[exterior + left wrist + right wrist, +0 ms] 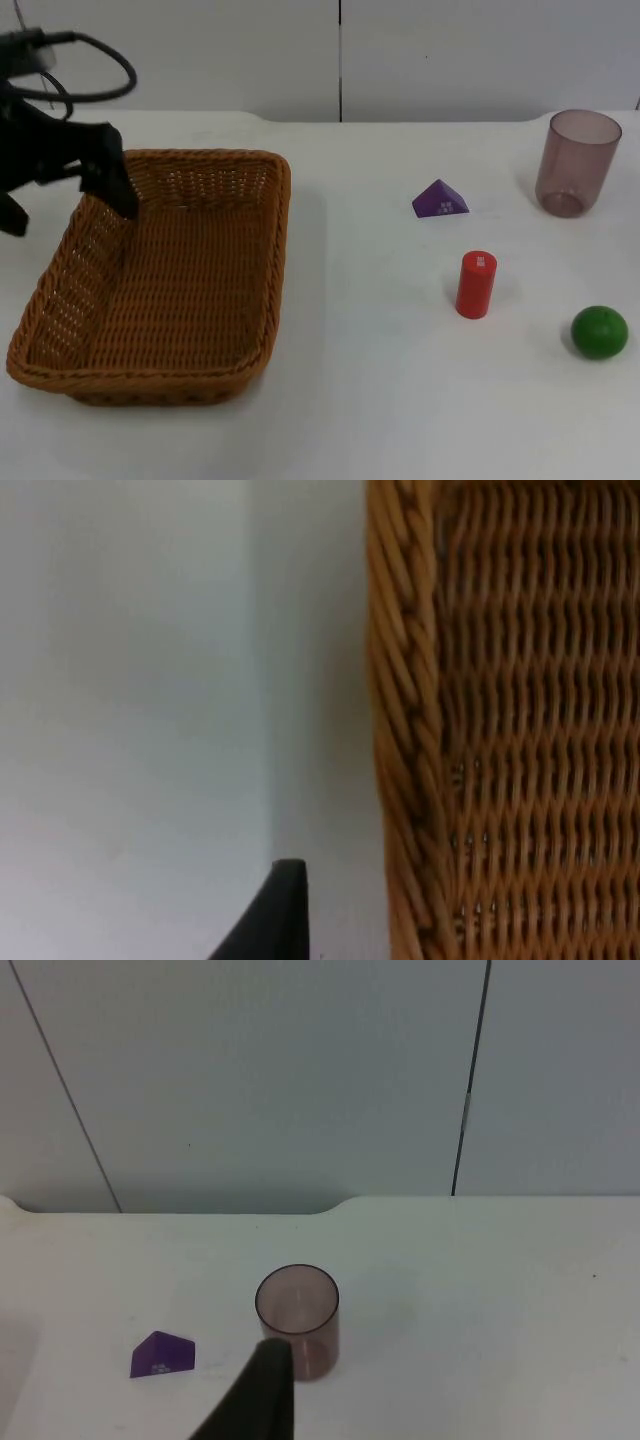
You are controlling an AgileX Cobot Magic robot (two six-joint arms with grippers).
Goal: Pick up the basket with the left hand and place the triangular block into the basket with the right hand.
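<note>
A brown wicker basket (pixel 160 290) stands on the left of the white table. My left gripper (pixel 68 205) is open at the basket's far left corner. One finger (pixel 122 190) is inside over the left wall, the other (pixel 12 215) outside it. In the left wrist view a black fingertip (pixel 275 915) stands just outside the woven rim (pixel 400 730). The purple triangular block (pixel 440 200) lies on the table right of the basket, also seen as (pixel 163 1355). My right gripper (pixel 262 1392) hangs well back from the block, nothing seen in it.
A translucent brownish cup (pixel 577 162) stands at the back right, also in the right wrist view (pixel 298 1318). A red cylinder (pixel 476 285) stands in front of the purple block. A green ball (pixel 599 332) lies near the right edge. The grey partition wall closes the far side.
</note>
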